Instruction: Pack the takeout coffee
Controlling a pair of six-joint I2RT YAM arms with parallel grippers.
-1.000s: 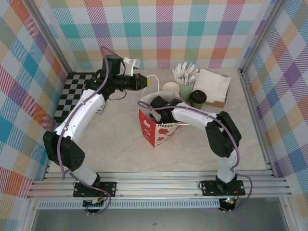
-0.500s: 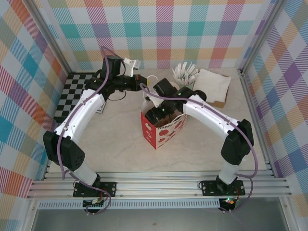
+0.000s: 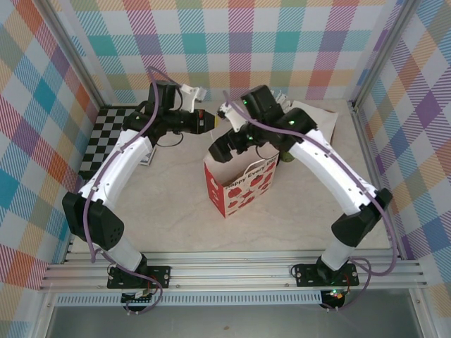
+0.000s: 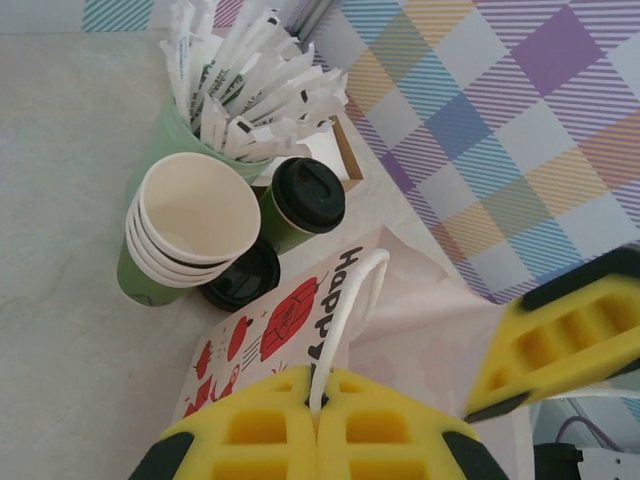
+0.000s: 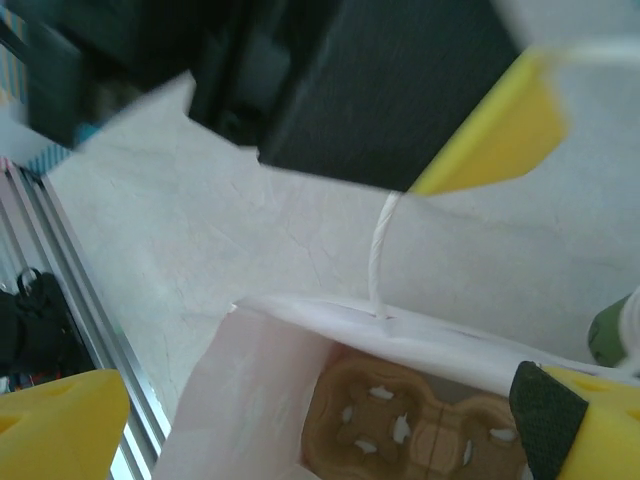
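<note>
right gripper: being raised out of the paper bag, jaws being spread wide, empty | left gripper: being kept pinched on bag handle | takeout coffee: being left on table, bag's 2 o'clock, unpacked; pickup likely being set up

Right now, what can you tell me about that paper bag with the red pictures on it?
The paper bag is white, printed with red fruit shapes and wording that begins "Happy". It stands upright on the table with its mouth open. Its thin white cord handle rises from the rim and is pinched in the shut left tool. Inside, at the bottom, lies a brown moulded cup carrier; the part of it that is visible holds no cup.
</note>
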